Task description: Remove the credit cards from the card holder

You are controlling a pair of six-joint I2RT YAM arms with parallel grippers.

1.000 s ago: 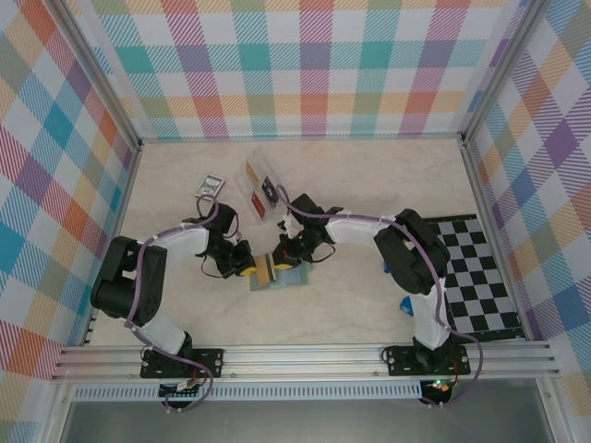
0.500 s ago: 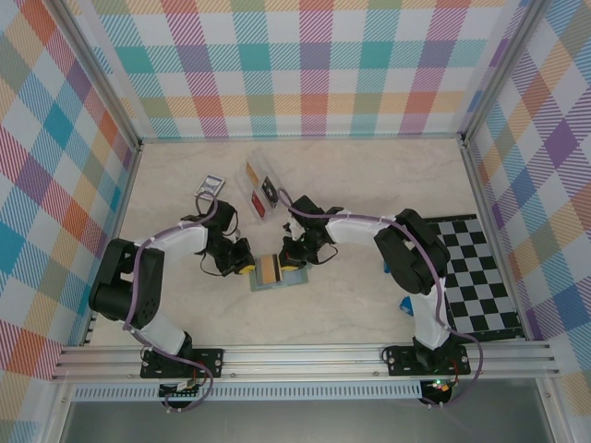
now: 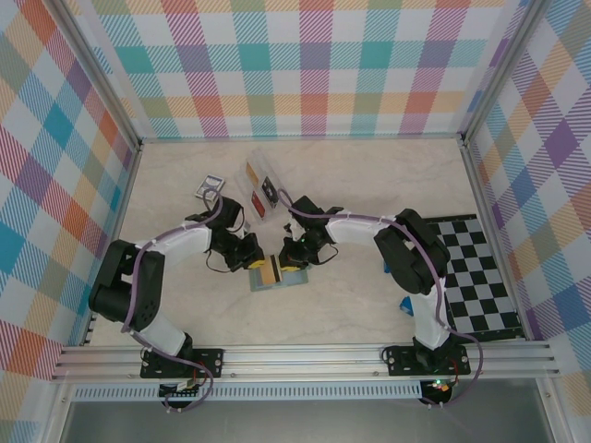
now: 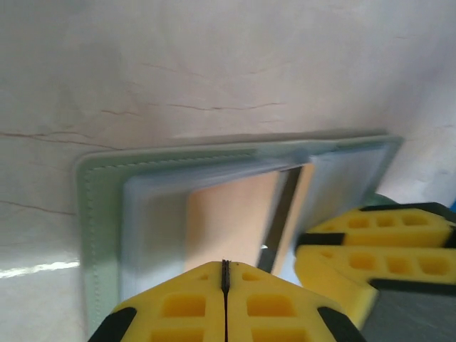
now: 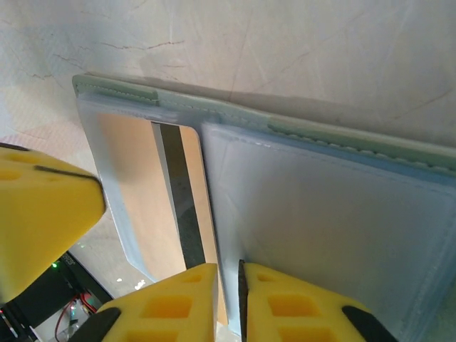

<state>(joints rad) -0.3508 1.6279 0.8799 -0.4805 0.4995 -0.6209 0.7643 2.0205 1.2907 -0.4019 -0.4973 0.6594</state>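
The sage-green card holder (image 3: 290,278) lies open on the table between both grippers. Its green stitched edge (image 4: 96,214) frames a pale blue-grey inside. A tan credit card (image 4: 228,221) with a dark stripe sits in the left half, partly out of its pocket (image 5: 135,185). My left gripper (image 4: 225,265) is shut, its tip over that card's left edge (image 3: 254,263). My right gripper (image 5: 239,267) is opening at the edge of the holder's right pocket (image 5: 328,214), next to the card (image 3: 289,259). A red card is in the clear tray behind the grippers.
A clear plastic compartment tray (image 3: 260,189) and a grey-edged dark picture card (image 3: 210,187) lie behind the grippers. A black-and-white checkered board (image 3: 476,272) sits at the right, with a small blue block (image 3: 404,305) by the right arm.
My left gripper has moved right and slightly away, closer to the holder and over the tan card. The right gripper and the holder have barely moved.
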